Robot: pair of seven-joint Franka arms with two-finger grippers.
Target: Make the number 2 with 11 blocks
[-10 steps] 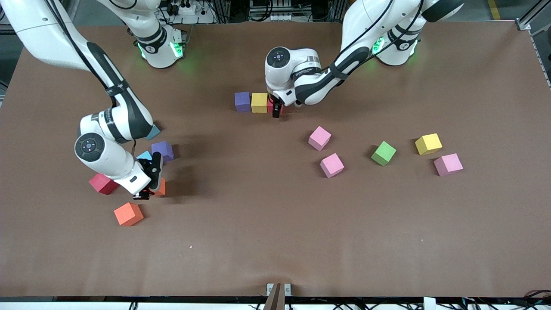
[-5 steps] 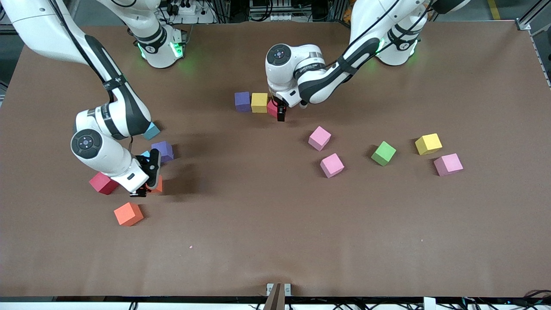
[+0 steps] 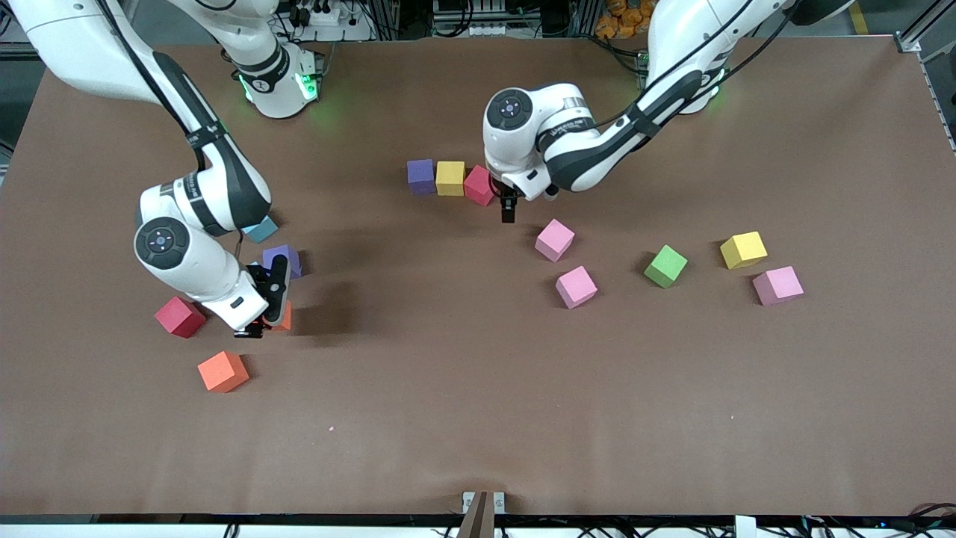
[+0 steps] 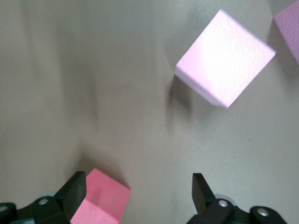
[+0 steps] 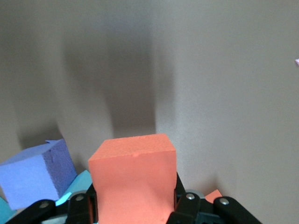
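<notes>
A row of three blocks lies mid-table: purple [image 3: 421,176], yellow [image 3: 450,178] and a slightly turned red one [image 3: 479,184]. My left gripper [image 3: 508,211] hangs open just beside that red block [image 4: 100,196], which sits by one finger, not between both. A pink block [image 3: 554,240] [image 4: 224,58] lies close by. My right gripper [image 3: 254,327] is shut on an orange block [image 3: 283,318] [image 5: 133,179], raised a little over the table beside a purple block [image 3: 284,258] [image 5: 35,175] and a light blue one [image 5: 77,184]. The number 2 shows no further than this row.
Loose near the right arm's end: a red block [image 3: 179,317], an orange block [image 3: 222,371] and a teal block [image 3: 261,229]. Toward the left arm's end: a pink block [image 3: 576,287], green [image 3: 665,266], yellow [image 3: 743,249] and another pink [image 3: 777,285].
My left gripper has come off the red block and moved toward the pink block, leaving the red one at the row's end. My right gripper has shifted slightly with the orange block.
</notes>
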